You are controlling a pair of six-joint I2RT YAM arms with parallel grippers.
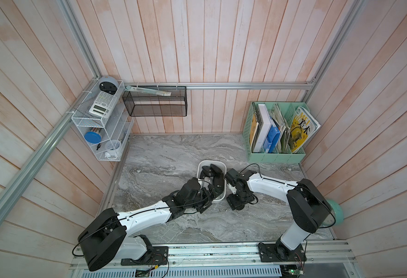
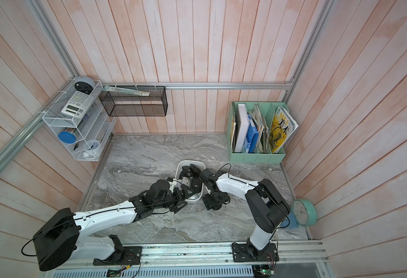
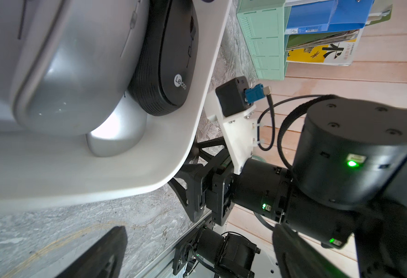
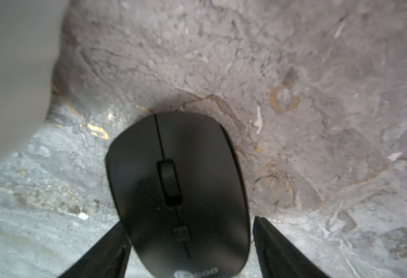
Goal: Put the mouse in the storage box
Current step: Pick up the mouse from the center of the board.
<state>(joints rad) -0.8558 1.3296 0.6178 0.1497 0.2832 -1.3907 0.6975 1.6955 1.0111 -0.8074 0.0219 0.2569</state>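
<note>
A black mouse [image 4: 173, 180] lies on the marble table, seen in the right wrist view. My right gripper [image 4: 190, 222] is open and straddles its rear end; one finger is against its side, while the other finger [image 4: 269, 240] stands a little off it. The arm hides this mouse in both top views. The white storage box [image 1: 212, 163] sits mid-table and holds other mice, black and silver. Its wall [image 4: 12, 72] is just beside the mouse. My left gripper [image 3: 197, 260] is wide open at the box's near end [image 3: 125, 178], holding nothing.
A mint-green file holder [image 1: 277, 154] full of books stands at the back right. A black wire basket [image 1: 154, 103] and a white wire shelf [image 1: 96, 125] hang on the walls at the back left. A mint clock [image 2: 303, 213] sits by the right wall.
</note>
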